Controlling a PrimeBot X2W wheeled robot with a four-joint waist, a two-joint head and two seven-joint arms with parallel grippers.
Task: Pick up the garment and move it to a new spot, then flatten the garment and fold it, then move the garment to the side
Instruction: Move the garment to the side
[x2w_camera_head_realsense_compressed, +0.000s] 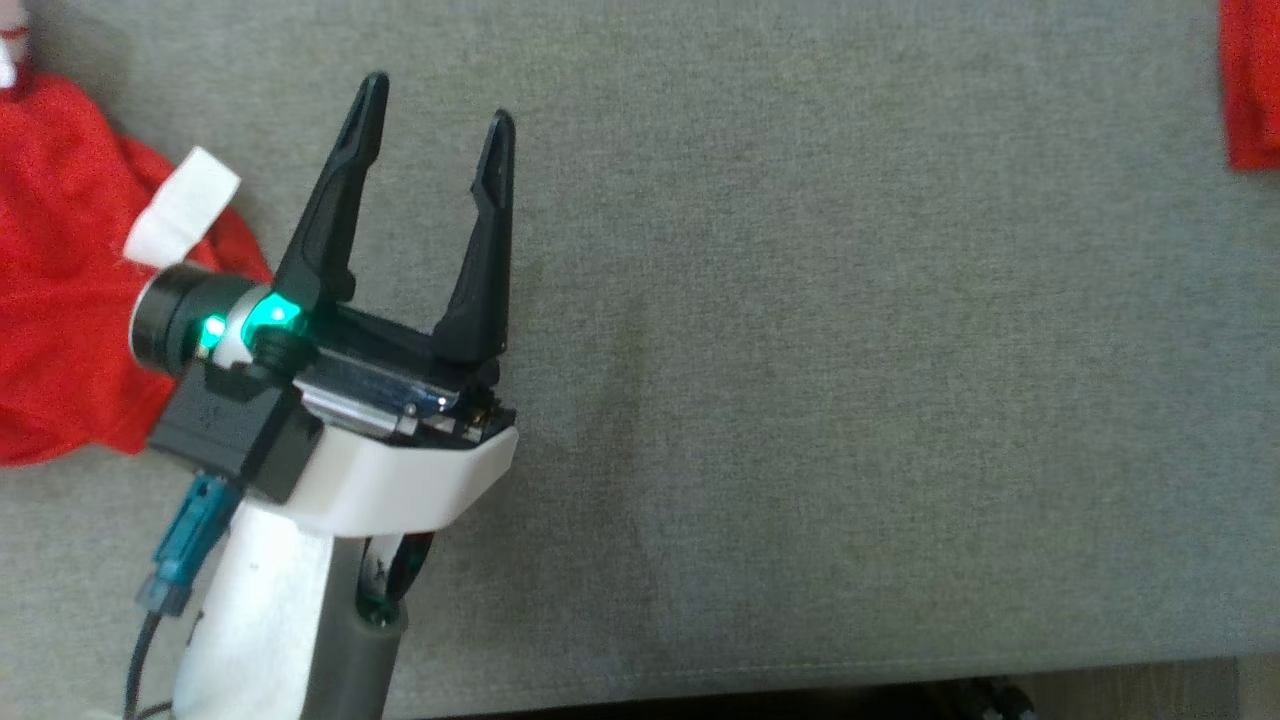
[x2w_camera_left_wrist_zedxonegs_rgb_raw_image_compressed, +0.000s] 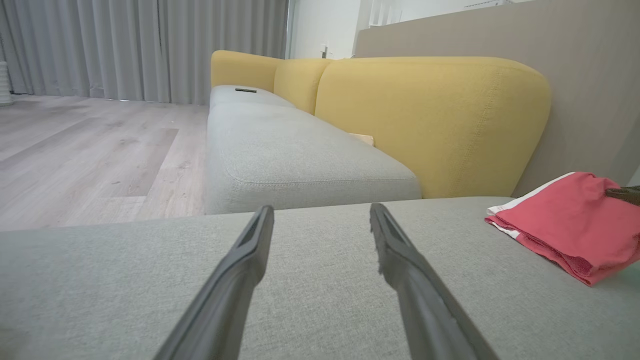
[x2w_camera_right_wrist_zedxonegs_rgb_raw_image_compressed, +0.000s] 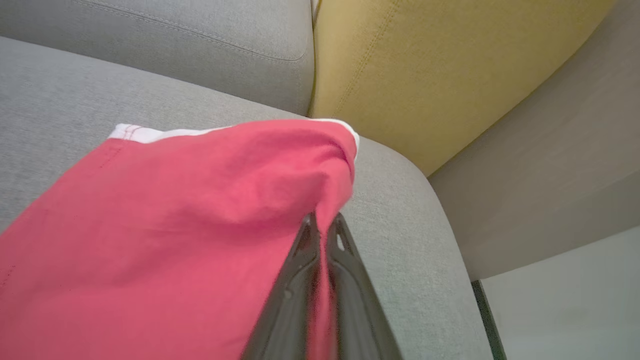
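The garment (x2w_camera_right_wrist_zedxonegs_rgb_raw_image_compressed: 200, 200) is red with white trim and lies folded on the grey sofa seat (x2w_camera_right_wrist_zedxonegs_rgb_raw_image_compressed: 400, 240), near its corner by the yellow backrest. My right gripper (x2w_camera_right_wrist_zedxonegs_rgb_raw_image_compressed: 324, 225) is shut on the garment's edge, with red cloth pinched between its dark fingers. In the left wrist view the folded garment (x2w_camera_left_wrist_zedxonegs_rgb_raw_image_compressed: 565, 220) rests at the right, with a dark fingertip (x2w_camera_left_wrist_zedxonegs_rgb_raw_image_compressed: 625, 194) at its far side. A strip of the garment (x2w_camera_head_realsense_compressed: 1250, 80) shows at the head view's top right corner. My left gripper (x2w_camera_head_realsense_compressed: 438, 110) hovers open over bare seat, holding nothing; its fingers (x2w_camera_left_wrist_zedxonegs_rgb_raw_image_compressed: 235, 280) are spread wide.
Another red cloth with a white tab (x2w_camera_head_realsense_compressed: 60, 280) lies bunched at the seat's left edge, just beside my left wrist. The yellow backrest (x2w_camera_left_wrist_zedxonegs_rgb_raw_image_compressed: 430, 120) runs behind the seat. A second grey cushion (x2w_camera_left_wrist_zedxonegs_rgb_raw_image_compressed: 280, 150) and wooden floor (x2w_camera_left_wrist_zedxonegs_rgb_raw_image_compressed: 90, 150) lie beyond.
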